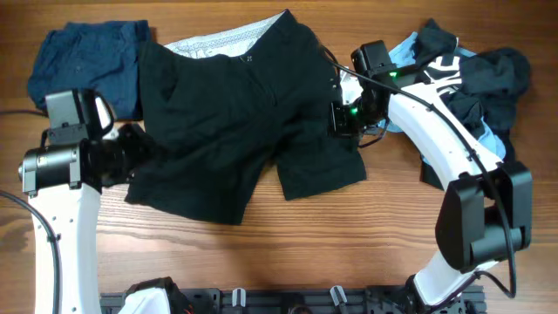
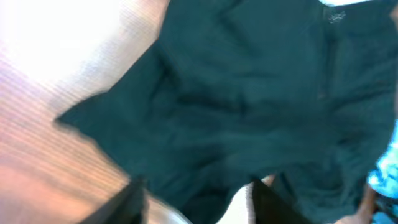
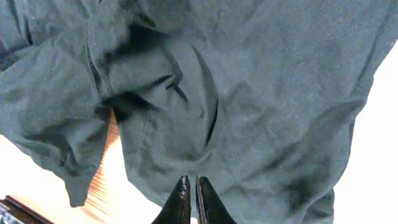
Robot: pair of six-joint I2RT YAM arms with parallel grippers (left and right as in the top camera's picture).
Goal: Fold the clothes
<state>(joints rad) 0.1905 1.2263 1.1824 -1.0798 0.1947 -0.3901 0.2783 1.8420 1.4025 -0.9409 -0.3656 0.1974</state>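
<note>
A pair of black shorts (image 1: 235, 122) lies spread and wrinkled across the middle of the wooden table. My left gripper (image 1: 131, 150) is at the shorts' left edge. In the blurred left wrist view its fingers (image 2: 194, 190) stand wide apart, open, with the shorts (image 2: 249, 93) just ahead of and between them. My right gripper (image 1: 342, 118) is at the shorts' right edge. In the right wrist view its fingers (image 3: 189, 182) are pressed together at the hem of the shorts (image 3: 249, 93), pinching the cloth.
A folded dark blue garment (image 1: 83, 61) lies at the back left. The white patterned inside of the shorts' waistband shows at the back. A pile of dark and light blue clothes (image 1: 471, 78) lies at the right, under my right arm.
</note>
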